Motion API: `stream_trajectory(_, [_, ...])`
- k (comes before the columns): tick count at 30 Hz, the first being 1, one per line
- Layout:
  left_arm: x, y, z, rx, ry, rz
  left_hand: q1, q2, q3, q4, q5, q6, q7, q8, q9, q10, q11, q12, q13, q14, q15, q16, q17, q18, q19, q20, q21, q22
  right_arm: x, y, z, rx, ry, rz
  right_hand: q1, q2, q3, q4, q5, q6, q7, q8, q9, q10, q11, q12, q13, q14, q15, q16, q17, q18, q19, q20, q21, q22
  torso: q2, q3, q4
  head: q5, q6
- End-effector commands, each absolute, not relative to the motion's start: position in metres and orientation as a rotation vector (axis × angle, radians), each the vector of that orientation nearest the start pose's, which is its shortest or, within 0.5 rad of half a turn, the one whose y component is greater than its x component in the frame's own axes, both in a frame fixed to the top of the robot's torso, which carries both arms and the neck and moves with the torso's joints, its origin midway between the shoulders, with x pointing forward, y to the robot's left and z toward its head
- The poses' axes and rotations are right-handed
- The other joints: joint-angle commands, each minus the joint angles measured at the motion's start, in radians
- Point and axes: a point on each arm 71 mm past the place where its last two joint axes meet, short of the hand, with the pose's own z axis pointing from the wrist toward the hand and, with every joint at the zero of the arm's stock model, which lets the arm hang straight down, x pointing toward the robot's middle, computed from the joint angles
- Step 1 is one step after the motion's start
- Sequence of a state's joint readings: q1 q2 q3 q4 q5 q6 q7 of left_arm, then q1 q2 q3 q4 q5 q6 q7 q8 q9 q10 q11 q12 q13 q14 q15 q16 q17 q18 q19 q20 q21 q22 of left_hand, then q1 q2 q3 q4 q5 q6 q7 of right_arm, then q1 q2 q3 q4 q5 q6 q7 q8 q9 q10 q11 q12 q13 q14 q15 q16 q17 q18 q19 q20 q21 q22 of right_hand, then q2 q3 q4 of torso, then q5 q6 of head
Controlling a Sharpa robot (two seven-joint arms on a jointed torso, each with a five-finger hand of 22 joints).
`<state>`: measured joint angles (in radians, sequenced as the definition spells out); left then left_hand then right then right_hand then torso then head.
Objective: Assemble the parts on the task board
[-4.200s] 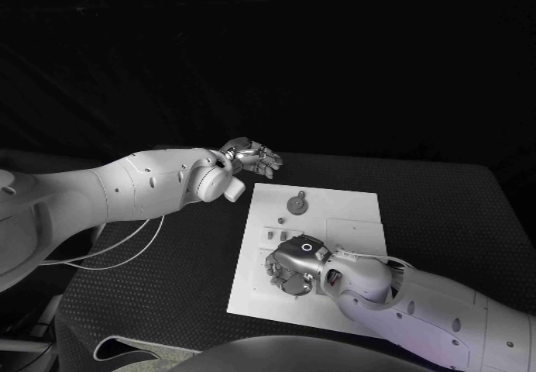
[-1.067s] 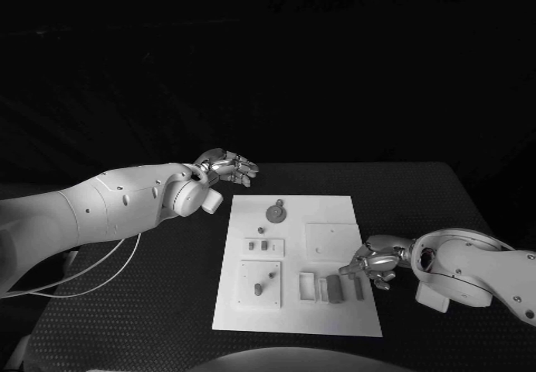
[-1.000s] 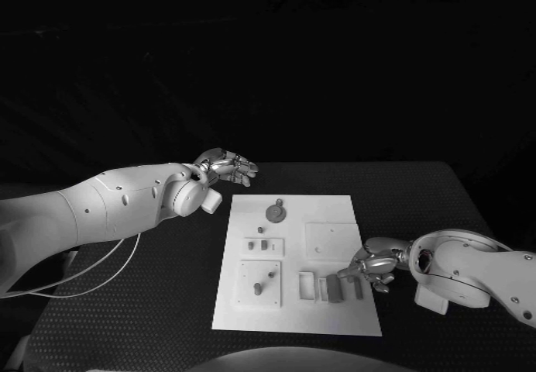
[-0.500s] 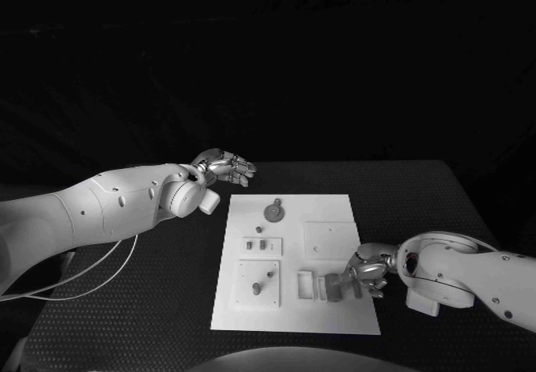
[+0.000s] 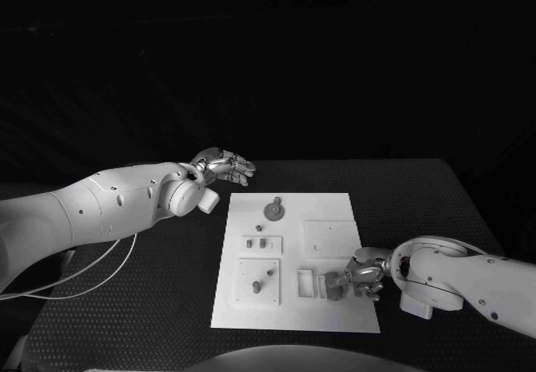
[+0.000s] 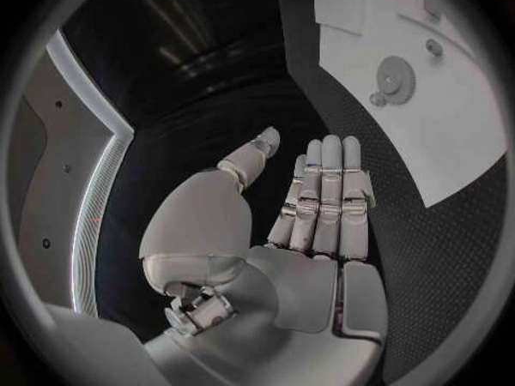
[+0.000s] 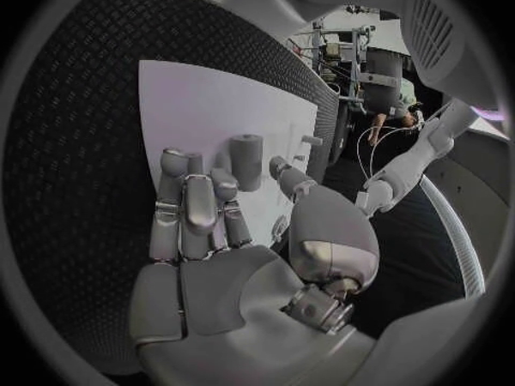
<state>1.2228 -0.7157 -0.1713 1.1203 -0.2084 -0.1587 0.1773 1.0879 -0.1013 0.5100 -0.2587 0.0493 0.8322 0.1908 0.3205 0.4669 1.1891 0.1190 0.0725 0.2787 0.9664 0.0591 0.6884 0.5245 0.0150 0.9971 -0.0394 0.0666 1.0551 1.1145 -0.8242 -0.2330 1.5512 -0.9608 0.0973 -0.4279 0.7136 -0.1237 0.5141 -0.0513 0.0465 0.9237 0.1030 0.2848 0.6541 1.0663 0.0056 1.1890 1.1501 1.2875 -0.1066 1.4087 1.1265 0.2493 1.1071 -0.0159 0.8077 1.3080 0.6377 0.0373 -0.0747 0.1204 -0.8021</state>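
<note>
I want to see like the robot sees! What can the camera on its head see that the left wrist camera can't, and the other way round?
Only the head view shows the right hand low over the white board's near right corner, beside small grey pieces. Only the left wrist view shows the left hand from behind, fingers straight and together, holding nothing. Both show the board, its round toothed wheel and the black table.
</note>
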Motion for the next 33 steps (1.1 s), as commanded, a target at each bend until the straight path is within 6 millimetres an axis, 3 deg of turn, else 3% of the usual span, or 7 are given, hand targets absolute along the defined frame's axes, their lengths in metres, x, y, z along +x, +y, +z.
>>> stream_trajectory(1, [0.538, 0.261, -0.243, -1.013, 1.738, -1.171, -0.010, -0.001, -0.004, 0.003, 0.003, 0.001, -0.005, 0.004, -0.001, 0.002, -0.005, 0.001, -0.001, 0.007, -0.001, -0.006, 0.002, 0.006, 0.007, -0.001, 0.003, -0.001, 0.402, -0.199, -0.327, 0.207, 2.589, 0.486, -0.010, -0.001, 0.003, -0.003, 0.004, -0.007, 0.011, 0.006, 0.003, -0.001, -0.003, -0.004, -0.001, -0.001, 0.003, 0.003, -0.002, 0.013, -0.004, 0.001, 0.007, 0.022, 0.000, -0.0006, -0.0016, 0.004, -0.004])
stream_trajectory(7, [0.538, 0.261, -0.243, -1.014, 1.740, -1.171, -0.011, 0.000, -0.004, 0.004, 0.003, 0.000, -0.005, 0.004, -0.001, 0.002, -0.005, 0.001, -0.001, 0.007, -0.001, -0.007, 0.002, 0.006, 0.007, -0.001, 0.003, -0.001, 0.401, -0.191, -0.330, 0.185, 2.599, 0.504, -0.005, 0.010, 0.008, -0.018, 0.004, -0.004, 0.012, 0.000, -0.001, -0.001, -0.002, -0.003, -0.002, -0.001, 0.004, 0.008, -0.004, 0.013, -0.005, 0.001, 0.011, 0.023, -0.001, 0.0000, 0.0002, 0.007, -0.006])
stream_trajectory(12, [0.538, 0.262, -0.243, -1.015, 1.739, -1.169, -0.011, 0.000, -0.004, 0.004, 0.003, 0.000, -0.005, 0.004, -0.002, 0.002, -0.005, 0.000, -0.001, 0.007, -0.001, -0.007, 0.002, 0.006, 0.007, -0.001, 0.003, -0.001, 0.401, -0.188, -0.331, 0.159, 2.597, 0.485, 0.015, 0.055, 0.008, -0.090, 0.004, 0.005, 0.012, -0.008, -0.007, -0.001, -0.001, 0.000, -0.004, -0.003, 0.005, 0.018, -0.011, 0.013, -0.009, 0.003, 0.022, 0.022, -0.001, -0.0008, 0.0002, 0.007, -0.007])
stream_trajectory(14, [0.538, 0.263, -0.243, -1.016, 1.739, -1.168, -0.011, 0.000, -0.004, 0.004, 0.003, 0.000, -0.004, 0.004, -0.002, 0.002, -0.005, 0.000, -0.001, 0.007, -0.001, -0.007, 0.002, 0.006, 0.007, -0.001, 0.003, -0.001, 0.402, -0.188, -0.331, 0.131, 2.586, 0.466, 0.024, 0.052, 0.007, -0.130, 0.004, 0.004, 0.014, -0.015, -0.012, -0.001, 0.000, 0.001, -0.005, -0.005, 0.006, 0.021, -0.016, 0.013, -0.010, 0.004, 0.026, 0.021, -0.001, -0.0013, -0.0005, 0.009, -0.007])
stream_trajectory(20, [0.537, 0.263, -0.243, -1.017, 1.740, -1.166, -0.011, 0.000, -0.005, 0.004, 0.003, 0.000, -0.004, 0.004, -0.002, 0.002, -0.005, 0.000, -0.001, 0.007, -0.001, -0.007, 0.003, 0.007, 0.007, -0.001, 0.003, -0.001, 0.403, -0.185, -0.331, 0.122, 2.568, 0.436, 0.019, 0.050, 0.011, -0.164, 0.004, 0.010, 0.015, -0.022, -0.020, 0.001, 0.001, 0.002, -0.008, -0.004, 0.008, 0.027, -0.022, 0.013, -0.009, 0.006, 0.029, 0.020, -0.001, -0.0009, -0.0002, 0.008, -0.008])
stream_trajectory(28, [0.537, 0.264, -0.243, -1.020, 1.742, -1.162, -0.011, 0.000, -0.005, 0.004, 0.003, 0.000, -0.004, 0.005, -0.002, 0.002, -0.005, 0.000, -0.001, 0.007, -0.001, -0.008, 0.003, 0.007, 0.007, -0.001, 0.003, -0.001, 0.403, -0.185, -0.330, 0.128, 2.550, 0.449, 0.071, 0.155, 0.051, -0.237, 0.004, 0.049, 0.006, -0.013, -0.021, 0.015, -0.006, 0.007, -0.013, 0.002, 0.002, 0.038, -0.029, 0.013, -0.005, 0.007, 0.036, 0.021, -0.001, -0.0008, -0.0014, 0.007, -0.007])
stream_trajectory(33, [0.537, 0.264, -0.243, -1.020, 1.743, -1.161, -0.012, -0.002, -0.006, 0.003, 0.003, -0.001, -0.004, 0.005, -0.002, 0.001, -0.005, 0.000, -0.001, 0.007, -0.001, -0.008, 0.004, 0.006, 0.007, -0.001, 0.003, -0.002, 0.400, -0.180, -0.324, 0.187, 2.563, 0.501, 0.084, 0.137, 0.082, -0.234, 0.004, 0.092, -0.006, 0.000, -0.020, 0.033, -0.018, 0.004, -0.023, 0.007, -0.007, 0.043, -0.036, 0.013, -0.002, 0.010, 0.040, 0.020, -0.002, 0.0002, -0.0028, 0.011, -0.003])
